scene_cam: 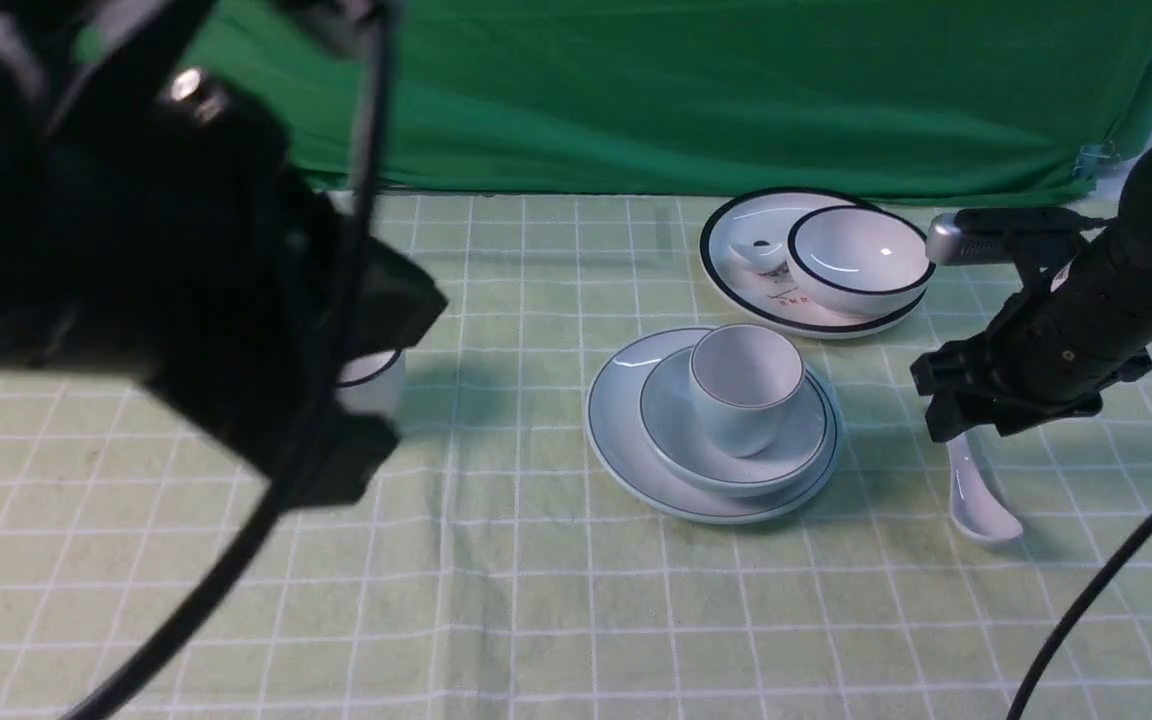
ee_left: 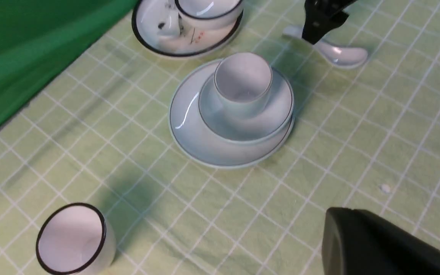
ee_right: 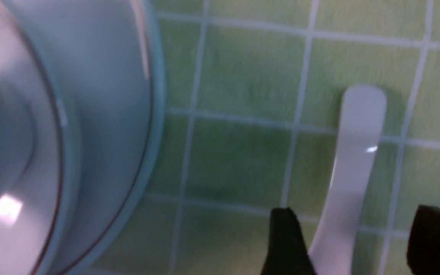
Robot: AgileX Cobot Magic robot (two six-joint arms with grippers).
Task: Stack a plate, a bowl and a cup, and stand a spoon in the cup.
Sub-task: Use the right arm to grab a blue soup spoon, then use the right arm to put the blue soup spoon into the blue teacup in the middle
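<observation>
Well, my right hand hung low over the surface with its jaws spread wide. One black finger stood on each side of the spoon, at the handle. The wrist picture was blurred, so I could not swear that neither finger touched it. The spoon lay flat on the checked cloth with its scoop toward me. It was just beside the stack but apart from it.

That stack looked finished. The cup stood in the bowl, and the bowl sat on the plate. Only the spoon was left to place.

My left hand was closed and, as far as I could see, empty. It was off to the left, above the black-rimmed cup.

I judged the grip to be the main risk. The handle is glossy ceramic and lay flat, so closing jaws could squeeze it out sideways or snag the cloth. A hold too near the scoop could let the spoon swing. A swinging spoon lowered into the cup might clip its rim and tip it in the bowl.
</observation>
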